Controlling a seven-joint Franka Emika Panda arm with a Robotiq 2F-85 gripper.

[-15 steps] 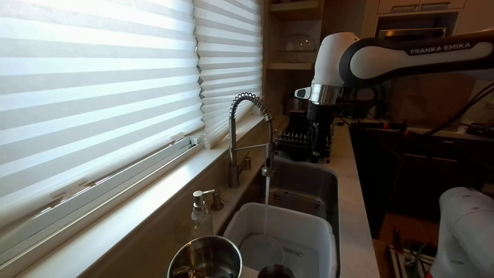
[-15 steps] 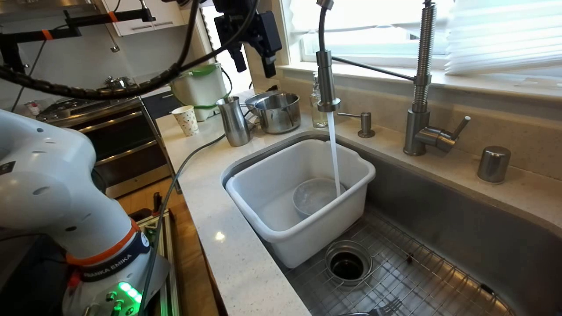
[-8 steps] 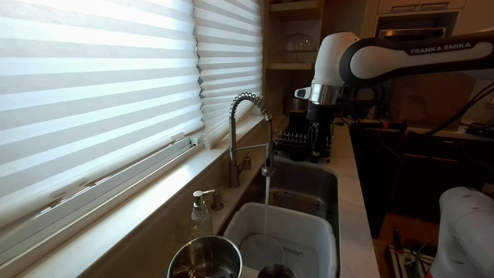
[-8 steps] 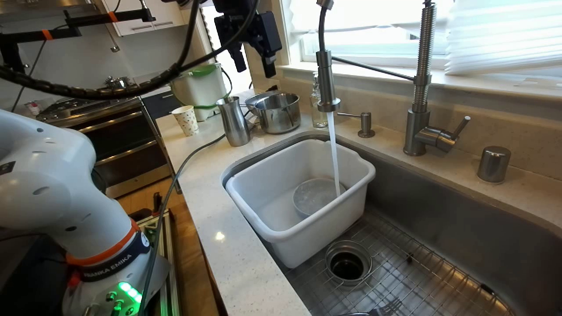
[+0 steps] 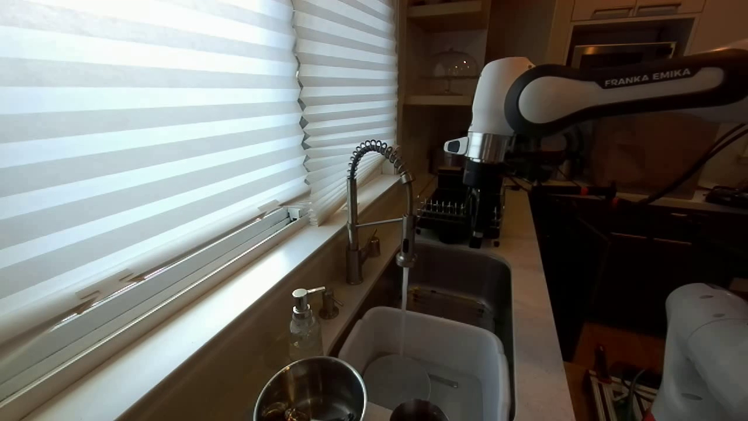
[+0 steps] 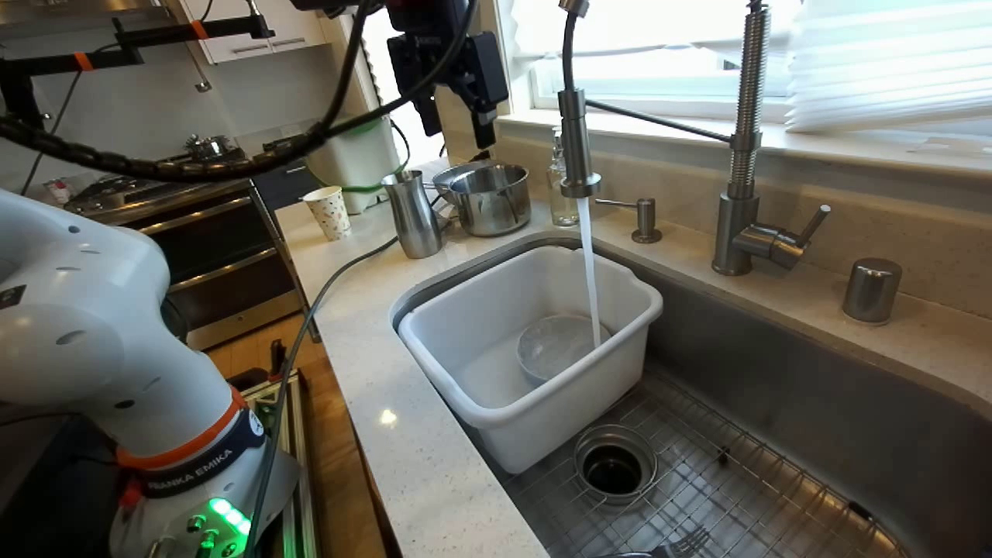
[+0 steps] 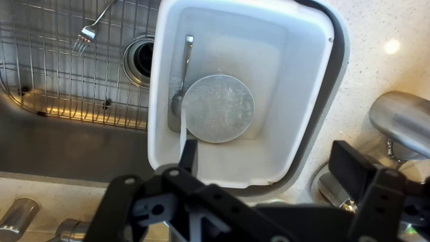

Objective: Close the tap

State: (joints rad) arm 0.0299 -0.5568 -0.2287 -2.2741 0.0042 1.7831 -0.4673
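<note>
The tap [image 6: 735,232] is a silver faucet with a spring gooseneck, also in an exterior view [image 5: 353,234]. Water runs from its spray head [image 6: 577,155] into a white tub [image 6: 573,422]. Its small lever [image 6: 814,225] sticks up and outward from the side of the base. In the wrist view the handle base [image 7: 72,230] shows at the lower left edge, partly cut off. My gripper [image 6: 459,132] is open and empty, apart from the tap, to the spout's left above the steel pots. In the wrist view the fingers [image 7: 265,153] are wide apart, one beside the stream.
A clear bowl [image 6: 554,349] and a spoon [image 7: 186,60] lie in the tub. Steel pots [image 6: 492,201], a pitcher [image 6: 415,221] and a paper cup [image 6: 329,213] stand on the counter. A metal cap [image 6: 872,291] stands beside the lever, a soap dispenser [image 6: 645,221] beyond the spout.
My gripper has moved a little right and down in the exterior view with the stove. The arm is slightly lower and further left in the window-side view. The tap has not moved; water still runs.
</note>
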